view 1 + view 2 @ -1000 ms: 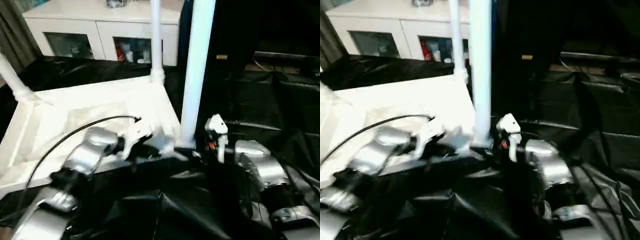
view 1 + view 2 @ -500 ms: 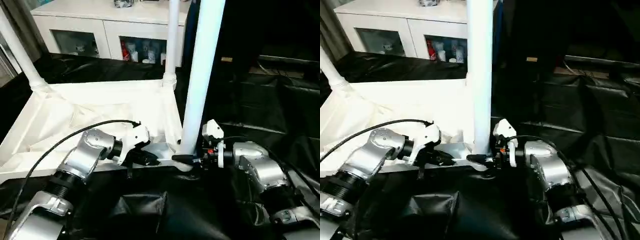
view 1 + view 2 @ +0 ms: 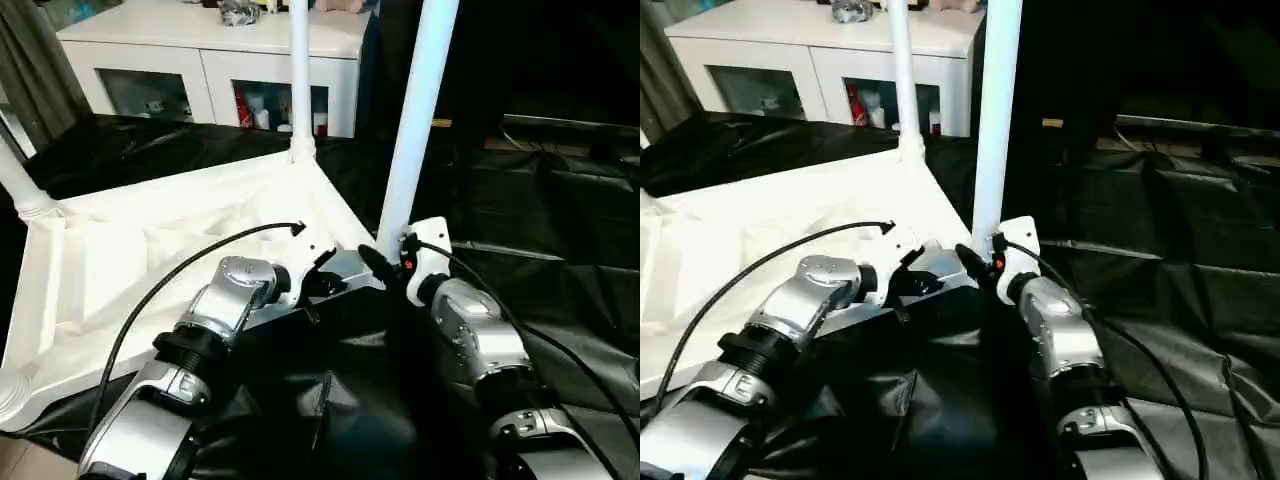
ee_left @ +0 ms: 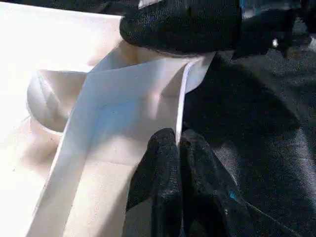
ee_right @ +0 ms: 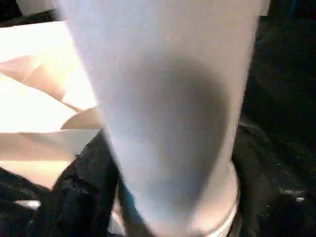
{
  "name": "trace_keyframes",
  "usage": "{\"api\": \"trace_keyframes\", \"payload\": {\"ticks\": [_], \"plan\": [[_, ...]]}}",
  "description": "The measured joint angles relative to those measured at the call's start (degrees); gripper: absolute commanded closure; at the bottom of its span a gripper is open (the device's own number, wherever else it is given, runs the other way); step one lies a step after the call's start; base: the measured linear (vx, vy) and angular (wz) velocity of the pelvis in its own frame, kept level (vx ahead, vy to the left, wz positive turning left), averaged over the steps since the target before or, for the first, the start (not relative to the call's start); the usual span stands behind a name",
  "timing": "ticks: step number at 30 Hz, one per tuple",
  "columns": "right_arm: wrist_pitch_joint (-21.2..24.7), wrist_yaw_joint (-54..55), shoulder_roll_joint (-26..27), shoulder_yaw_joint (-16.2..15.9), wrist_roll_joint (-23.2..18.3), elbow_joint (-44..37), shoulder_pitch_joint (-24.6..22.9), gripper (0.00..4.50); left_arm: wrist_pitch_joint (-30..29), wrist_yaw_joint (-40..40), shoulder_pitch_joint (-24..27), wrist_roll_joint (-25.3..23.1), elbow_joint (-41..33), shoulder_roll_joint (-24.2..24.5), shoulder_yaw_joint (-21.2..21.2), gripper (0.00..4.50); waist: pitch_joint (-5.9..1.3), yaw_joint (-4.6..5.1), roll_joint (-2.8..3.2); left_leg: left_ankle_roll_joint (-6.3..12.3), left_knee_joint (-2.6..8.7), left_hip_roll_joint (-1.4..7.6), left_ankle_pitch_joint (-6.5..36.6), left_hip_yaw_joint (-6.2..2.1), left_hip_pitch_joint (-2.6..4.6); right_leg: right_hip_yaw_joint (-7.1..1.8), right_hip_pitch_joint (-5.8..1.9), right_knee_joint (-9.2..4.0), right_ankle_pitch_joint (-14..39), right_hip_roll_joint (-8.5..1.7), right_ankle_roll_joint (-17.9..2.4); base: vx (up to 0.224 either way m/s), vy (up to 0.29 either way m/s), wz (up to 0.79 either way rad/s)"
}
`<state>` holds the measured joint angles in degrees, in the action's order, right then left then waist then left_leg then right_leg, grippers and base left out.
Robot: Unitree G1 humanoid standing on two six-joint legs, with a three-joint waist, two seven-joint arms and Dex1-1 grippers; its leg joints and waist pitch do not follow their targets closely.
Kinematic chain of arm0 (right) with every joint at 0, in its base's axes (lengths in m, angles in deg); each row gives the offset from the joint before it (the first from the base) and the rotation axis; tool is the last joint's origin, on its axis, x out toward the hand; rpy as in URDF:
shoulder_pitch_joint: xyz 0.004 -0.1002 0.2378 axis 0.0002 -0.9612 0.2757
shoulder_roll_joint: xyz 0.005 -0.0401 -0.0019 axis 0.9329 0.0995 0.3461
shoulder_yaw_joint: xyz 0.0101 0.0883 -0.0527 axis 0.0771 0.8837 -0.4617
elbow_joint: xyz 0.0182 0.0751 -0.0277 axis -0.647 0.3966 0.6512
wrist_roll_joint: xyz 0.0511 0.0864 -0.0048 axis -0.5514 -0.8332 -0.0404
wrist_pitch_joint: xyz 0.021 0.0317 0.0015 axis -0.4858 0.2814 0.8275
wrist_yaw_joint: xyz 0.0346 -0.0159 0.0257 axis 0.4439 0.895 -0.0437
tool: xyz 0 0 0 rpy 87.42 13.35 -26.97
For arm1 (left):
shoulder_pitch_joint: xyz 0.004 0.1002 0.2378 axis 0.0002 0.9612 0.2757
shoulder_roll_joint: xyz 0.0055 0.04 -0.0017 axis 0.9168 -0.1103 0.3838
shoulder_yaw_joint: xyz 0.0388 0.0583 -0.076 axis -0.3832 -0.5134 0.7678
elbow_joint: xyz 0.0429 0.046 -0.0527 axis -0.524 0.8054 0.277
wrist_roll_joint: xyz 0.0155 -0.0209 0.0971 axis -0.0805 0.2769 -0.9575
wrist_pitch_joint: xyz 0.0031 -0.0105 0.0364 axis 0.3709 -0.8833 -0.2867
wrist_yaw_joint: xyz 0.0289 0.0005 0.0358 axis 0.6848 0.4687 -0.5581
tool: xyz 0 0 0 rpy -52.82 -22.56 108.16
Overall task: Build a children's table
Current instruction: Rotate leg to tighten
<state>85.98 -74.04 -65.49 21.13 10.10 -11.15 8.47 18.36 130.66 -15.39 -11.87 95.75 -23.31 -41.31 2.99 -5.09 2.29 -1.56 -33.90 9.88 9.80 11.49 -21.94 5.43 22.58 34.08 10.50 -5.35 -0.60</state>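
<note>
The children's table lies upside down: its white ribbed top rests on black sheeting. One white leg stands in the far corner socket and another at the left. A third leg stands upright in the near right corner. My right gripper is closed round the base of that leg, one black finger beside it. My left gripper is shut on the top's thin rim just left of that corner, fingers pressed together.
A white glass-door cabinet stands behind the table. Crumpled black sheeting covers the ground to the right and in front. A black cable arcs over my left forearm.
The table has shifted. My right forearm now reaches the leg's base from the near side instead of from the right. The left gripper stays on the rim.
</note>
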Motion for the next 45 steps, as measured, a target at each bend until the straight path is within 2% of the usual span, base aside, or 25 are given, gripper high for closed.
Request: {"api": "trace_keyframes", "payload": {"ticks": [2, 3, 5, 8, 16, 20, 21, 26, 30, 34, 36, 39, 42, 45], "plan": [[-0.65, -1.39, -0.1, 0.0, 0.12, 0.12, 0.0, 0.9, 0.32, 0.39, 0.02, 0.08, -0.02, 0.6, 0.0, 4.5, 0.0, 0.19, 0.07, 0.0, 0.0, -0.02, 0.0, 0.0, 0.0, -0.01, 0.02, -0.06, -0.01, 0.0, -0.01, 0.0, 0.0, 0.0], [-0.83, -3.02, -0.48, -0.01, 0.18, 0.12, -0.02, 0.61, 0.65, 0.88, 0.11, 0.12, -0.15, 1.13, -0.04, 4.5, 0.0, 0.34, 0.07, 0.0, 0.0, -0.01, 0.0, 0.0, -0.01, -0.01, 0.06, -0.07, -0.07, 0.0, -0.05, 0.0, 0.0, 0.0], [-0.98, -5.79, -1.14, -0.46, 0.16, 0.02, -0.03, 0.61, 1.09, 2.05, 0.3, 0.11, -0.49, 1.91, -0.16, 4.5, 0.0, 0.44, 0.07, 0.0, 0.0, -0.01, 0.0, 0.0, -0.02, -0.01, 0.13, -0.06, -0.36, 0.0, -0.08, 0.0, 0.0, 0.0], [-0.96, -16.08, -5.51, -4.06, -0.03, -1.7, -0.52, 0.61, 2.86, 7.73, 2.42, 0.76, -3.33, 5.63, -0.46, 4.5, 0.01, 0.53, 0.07, -0.01, 0.04, 0.04, 0.0, -0.14, -0.03, 0.08, 0.31, 0.07, -0.67, 0.06, -0.12, 0.0, 0.0, 0.0], [1.65, -34.17, -11.35, -7.53, -3.3, -5.89, -1.26, 0.61, 4.28, 19.99, 4.82, 2.83, -8.44, 11.85, -2.45, 4.5, 0.07, -0.65, 0.21, 0.01, 0.21, 0.14, 0.01, -0.12, -0.27, 0.17, 0.57, 0.1, -0.68, 0.14, -0.37, 0.0, 0.0, 0.0], [3.64, -39.51, -13.37, -8.78, -4.48, -8.02, -2.02, 0.95, 5.08, 24.17, 5.41, 3.11, -9.36, 13.9, -3.08, 4.5, 0.07, -1.56, 0.22, 0.07, 0.1, 0.12, 0.06, -0.07, -0.35, 0.14, 0.55, 0.06, -0.68, 0.09, -0.38, 0.0, 0.0, 0.0], [3.96, -40.6, -13.83, -9.11, -4.54, -8.53, -2.28, 0.95, 5.42, 24.97, 5.61, 3.11, -9.49, 14.3, -3.32, 4.5, 0.07, -1.62, 0.22, 0.06, 0.09, 0.12, 0.06, -0.05, -0.35, 0.12, 0.54, 0.07, -0.68, 0.09, -0.38, 0.0, 0.0, 0.0], [4.08, -41.38, -14.3, -9.8, -4.53, -9.22, -2.96, 1.51, 5.88, 25.52, 5.7, 3.11, -9.49, 14.45, -4.07, 4.5, 0.07, -1.6, 0.2, 0.04, 0.03, 0.12, 0.04, -0.01, -0.32, 0.02, 0.42, 0.11, -0.7, 0.08, -0.4, 0.0, 0.0, 0.0], [4.73, -41.32, -14.18, -9.79, -4.52, -9.54, -3.0, 1.71, 5.92, 25.53, 5.71, 3.1, -9.48, 14.44, -4.12, 4.5, 0.06, -1.58, 0.18, 0.03, 0.03, 0.12, 0.03, -0.01, -0.31, 0.02, 0.42, 0.13, -0.71, 0.08, -0.4, 0.0, 0.0, 0.0], [5.16, -40.32, -13.76, -9.7, -4.43, -10.11, -3.48, 1.82, 5.89, 25.21, 5.84, 3.03, -9.48, 14.01, -4.11, 4.5, 0.05, -1.53, 0.11, 0.02, 0.03, 0.12, 0.02, -0.01, -0.29, 0.02, 0.42, 0.17, -0.71, 0.08, -0.39, 0.0, 0.0, 0.0], [4.78, -36.47, -12.5, -8.84, -3.78, -10.01, -3.99, 1.83, 5.84, 22.62, 5.85, 2.41, -9.11, 13.23, -3.67, 4.5, -0.02, -1.47, -0.01, 0.01, 0.03, 0.13, 0.01, -0.01, -0.19, 0.02, 0.38, 0.25, -0.7, 0.08, -0.38, 0.0, 0.0, 0.0], [2.58, -20.06, -6.42, -4.9, -2.05, -5.38, -2.99, 1.84, 4.77, 11.91, 4.32, 0.54, -5.46, 8.6, -1.47, 4.5, -0.19, -1.01, -0.19, -0.05, 0.04, 0.12, -0.01, -0.03, 0.1, 0.01, 0.21, 0.28, -0.5, 0.06, -0.06, 0.0, 0.0, 0.0], [2.54, -8.61, -2.77, -2.42, -1.44, -3.74, -2.32, 1.85, 3.66, 5.39, 3.22, -0.03, -3.45, 4.78, -0.96, 4.5, -0.2, -0.41, -0.18, -0.04, 0.07, 0.07, -0.01, -0.03, 0.23, 0.01, 0.03, 0.0, -0.46, 0.03, 0.01, 0.0, 0.0, 0.0], [2.54, 1.33, 0.35, -0.56, -0.39, -1.25, -0.62, 1.85, 2.49, -0.53, 1.85, -0.01, -0.28, 0.76, 0.11, 4.5, -0.17, 0.04, -0.16, -0.03, 0.08, 0.01, 0.0, -0.04, 0.64, 0.03, -0.42, -0.4, -0.42, 0.01, 0.08, 0.0, 0.0, 0.0]]}}
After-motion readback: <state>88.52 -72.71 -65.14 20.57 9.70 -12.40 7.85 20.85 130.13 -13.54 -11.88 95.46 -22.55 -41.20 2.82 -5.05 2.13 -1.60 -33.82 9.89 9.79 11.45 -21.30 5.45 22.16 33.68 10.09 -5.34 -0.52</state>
